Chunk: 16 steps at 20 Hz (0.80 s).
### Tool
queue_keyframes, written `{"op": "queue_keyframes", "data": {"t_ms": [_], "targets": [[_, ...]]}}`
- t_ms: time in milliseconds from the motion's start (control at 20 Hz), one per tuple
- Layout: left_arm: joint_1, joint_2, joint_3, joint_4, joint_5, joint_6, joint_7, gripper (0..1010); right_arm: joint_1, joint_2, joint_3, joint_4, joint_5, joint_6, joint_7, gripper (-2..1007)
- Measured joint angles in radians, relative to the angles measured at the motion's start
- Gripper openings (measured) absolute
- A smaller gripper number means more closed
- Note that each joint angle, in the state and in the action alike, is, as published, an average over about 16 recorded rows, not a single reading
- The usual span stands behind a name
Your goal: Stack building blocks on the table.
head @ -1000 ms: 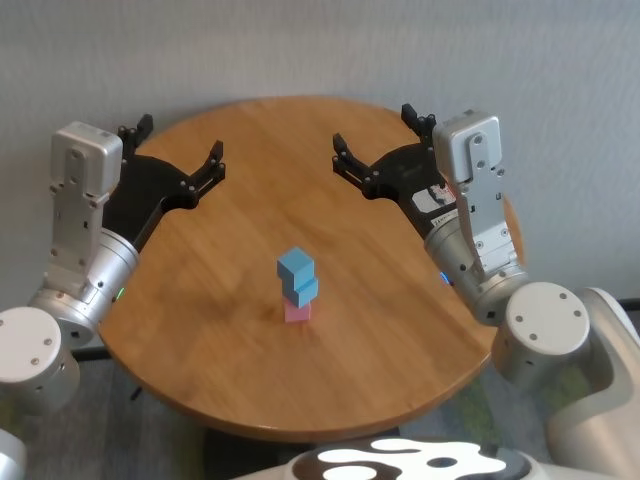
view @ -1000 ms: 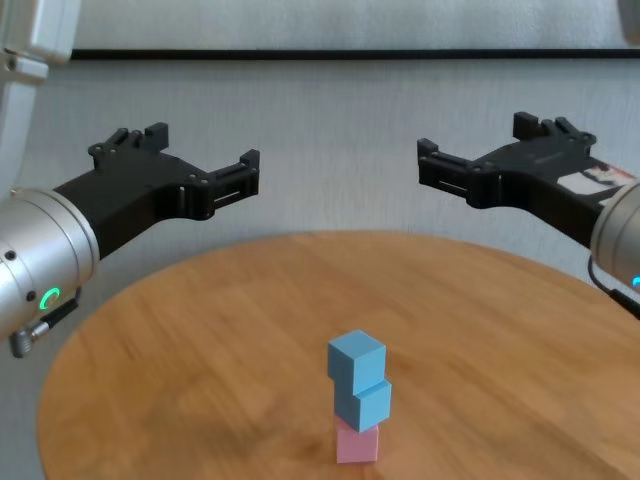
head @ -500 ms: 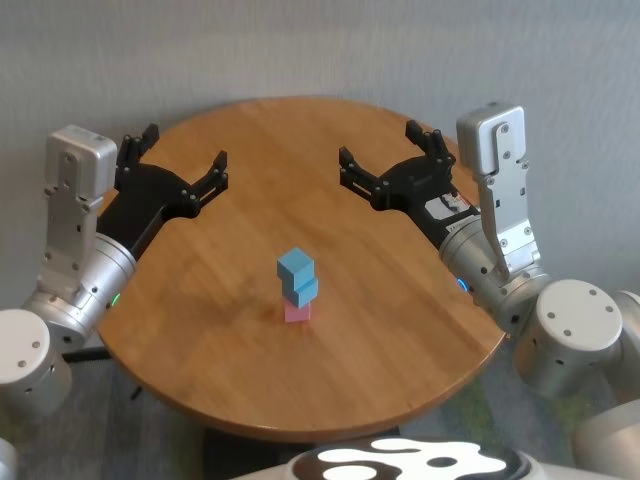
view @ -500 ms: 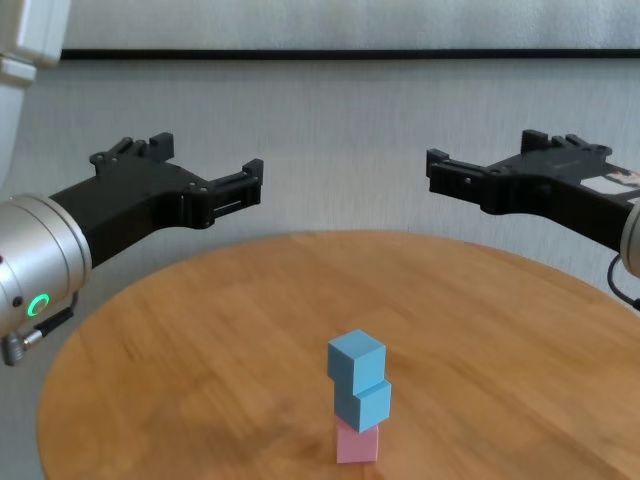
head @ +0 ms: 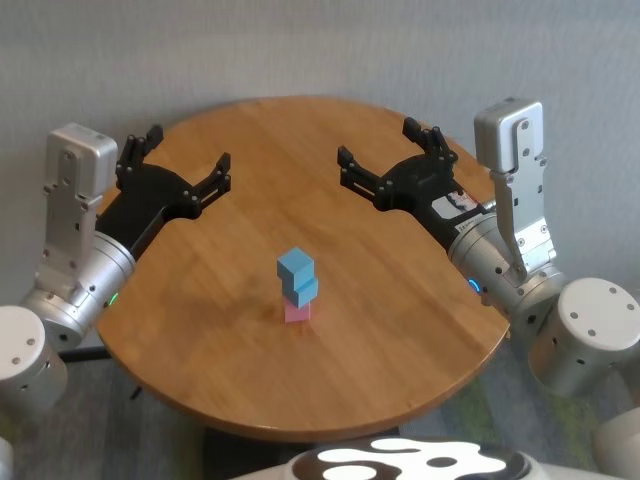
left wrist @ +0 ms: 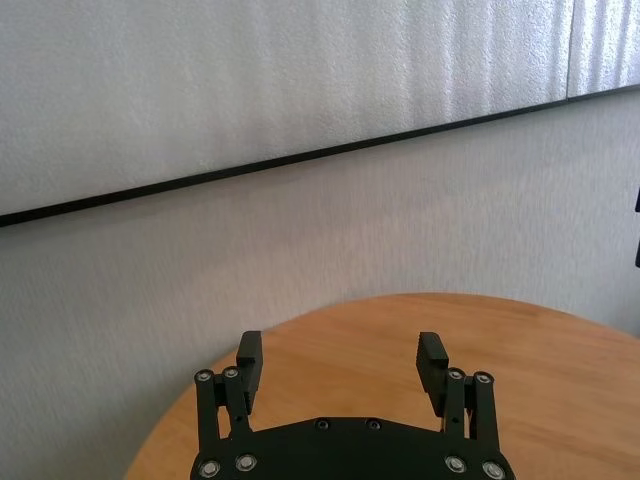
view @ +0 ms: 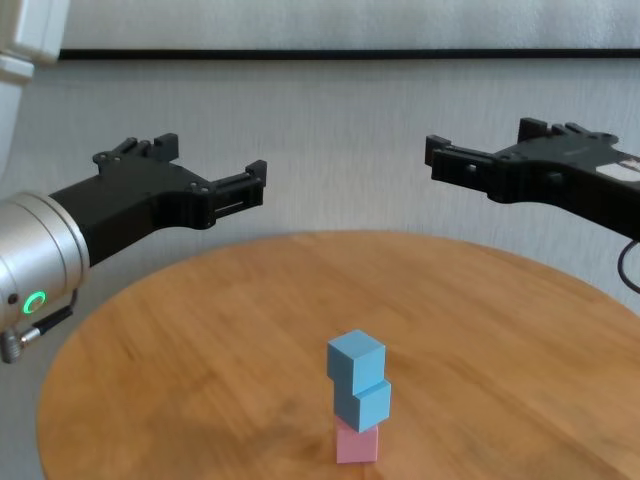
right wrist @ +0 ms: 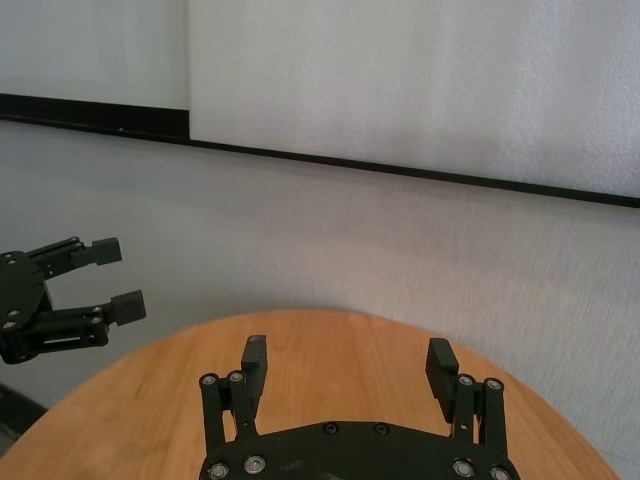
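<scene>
The blocks (head: 297, 286) stand in one column near the middle of the table (head: 200, 330): a pink cube (view: 357, 445) at the bottom and two blue cubes (view: 357, 378) above it, each twisted a little off the one below. They look light, stiff and matte, so flat pads on two opposite faces should hold one well, but I judge the tower easy to knock over. The left gripper (head: 176, 167) hangs over the table's far left with jaws spread and empty. The right gripper (head: 388, 160) hangs over the far right, also wide and empty. Both are well apart from the stack.
</scene>
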Motion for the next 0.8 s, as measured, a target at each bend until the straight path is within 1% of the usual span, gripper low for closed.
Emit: {"op": "queue_keyframes", "data": {"t_ms": [350,650,800], "targets": [[-0.012,-0.008,-0.007,0.015,0.014,-0.033,-0.022,1000,-0.010,0.019,-0.004,-0.010,0.018,-0.003,0.000,1005],[-0.020,-0.011,-0.008,0.026,0.025,-0.059,-0.031,1000,-0.015,0.025,-0.006,-0.012,0.020,-0.002,-0.004,1005],[-0.023,-0.011,-0.008,0.029,0.027,-0.066,-0.033,1000,-0.015,0.025,-0.007,-0.012,0.020,-0.002,-0.004,1005]]}}
